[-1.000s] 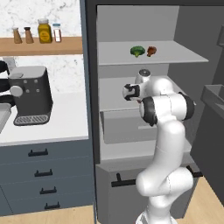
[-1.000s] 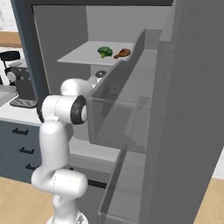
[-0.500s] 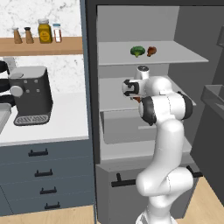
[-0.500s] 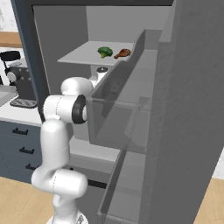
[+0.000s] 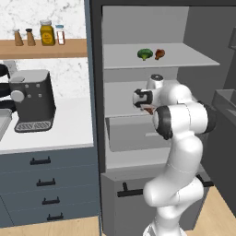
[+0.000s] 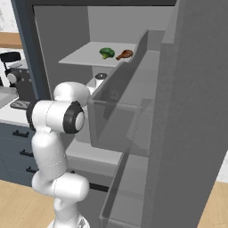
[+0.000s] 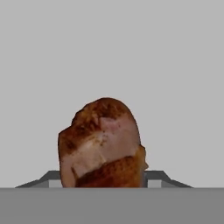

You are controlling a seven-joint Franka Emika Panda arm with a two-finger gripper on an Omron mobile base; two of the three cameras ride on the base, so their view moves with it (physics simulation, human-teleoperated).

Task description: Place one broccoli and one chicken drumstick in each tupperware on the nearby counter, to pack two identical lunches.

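Held item: a small reddish-brown chicken drumstick [image 7: 101, 144], plump meaty end towards the hand camera, sits right against the two-finger gripper [image 5: 146, 109] inside the open grey fridge [image 5: 138, 133], below the upper shelf.
Pincer: it appears to be pinching this drumstick; the meat hides the tips in the hand view, so the exact contact is a judgement.
Spare food: a small green broccoli floret [image 5: 144, 54] with a bumpy dark head and a second reddish-brown drumstick [image 5: 160, 53] lie just beside each other on the pale grey upper fridge shelf [image 5: 184, 57].
Destination: the long flat white countertop [image 5: 55, 136] over dark blue-grey cabinets lies to the left of the fridge, bearing a black coffee machine [image 5: 30, 99].
Handling, drumstick: likely light and stiff, with a rounded, somewhat slick surface; a grip across the thick meaty part should hold better than one on the thin bone end.
Handling, broccoli: probably light, bumpy and a little yielding; pinching across the head seems safest.
Risk: the rounded meat could twist between the fingers while swinging out past the fridge wall.
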